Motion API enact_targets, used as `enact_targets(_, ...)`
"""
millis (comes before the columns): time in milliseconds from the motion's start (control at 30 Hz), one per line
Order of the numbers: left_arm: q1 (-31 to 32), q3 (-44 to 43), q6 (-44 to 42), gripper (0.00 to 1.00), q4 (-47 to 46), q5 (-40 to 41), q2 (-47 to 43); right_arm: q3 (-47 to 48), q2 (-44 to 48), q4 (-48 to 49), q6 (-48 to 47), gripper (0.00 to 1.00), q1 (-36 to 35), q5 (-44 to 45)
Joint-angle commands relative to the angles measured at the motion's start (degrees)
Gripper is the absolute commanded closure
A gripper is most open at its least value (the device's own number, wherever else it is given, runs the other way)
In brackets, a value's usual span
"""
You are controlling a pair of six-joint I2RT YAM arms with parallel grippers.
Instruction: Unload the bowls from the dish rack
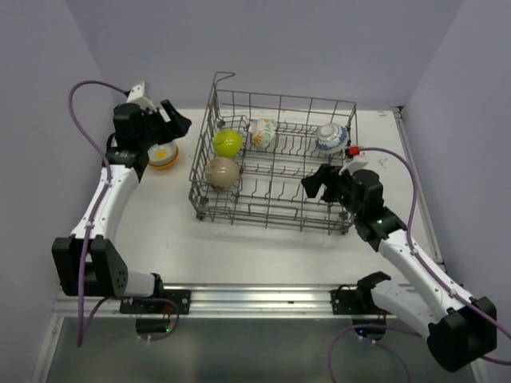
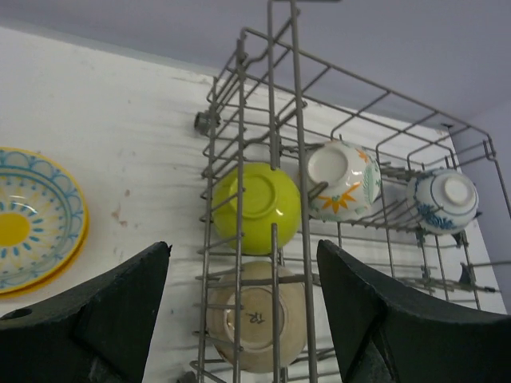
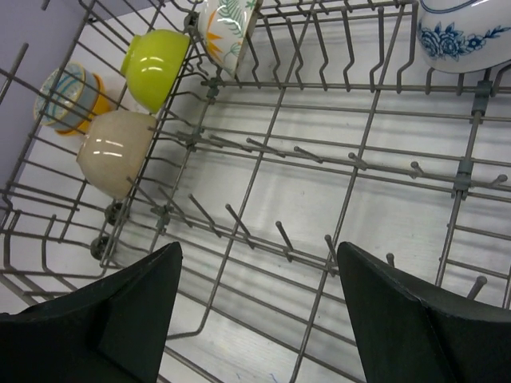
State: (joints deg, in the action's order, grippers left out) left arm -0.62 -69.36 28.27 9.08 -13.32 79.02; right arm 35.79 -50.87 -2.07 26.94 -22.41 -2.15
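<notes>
The grey wire dish rack stands mid-table. It holds a lime-yellow bowl, a beige bowl, a floral white bowl and a blue-patterned white bowl, all on edge. A stack of bowls with an orange-yellow one at the bottom sits on the table left of the rack. My left gripper is open and empty, hovering above that stack beside the rack's left end. My right gripper is open and empty over the rack's near right part, above bare tines.
The rack's raised wire loop is at its far left corner. In the left wrist view the lime bowl and beige bowl show behind the rack's end wires. Walls close in on the left, back and right.
</notes>
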Motion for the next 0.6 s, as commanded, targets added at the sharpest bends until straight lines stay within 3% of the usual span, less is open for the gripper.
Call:
enact_targets(0,3.16,2.13,-2.78,0.21,-3.19,-3.9,0.96,5.51,-3.79,1.71,3.03,0.17,0.35,3.2)
enact_targets(233,11.16,5.46,-6.29,0.21,-6.71,-4.52,1.04,17.35,-15.12,3.28,6.89,0.18,2.28,4.18)
enact_targets(300,12.13,6.69,-4.73,0.21,-6.8,-6.69,1.39,20.53,-21.07,3.65,7.51,0.23,3.07,2.42)
enact_targets(567,11.96,6.52,-6.12,0.18,-7.06,-7.24,1.75,38.55,-45.88,5.05,12.08,0.33,3.25,-12.87)
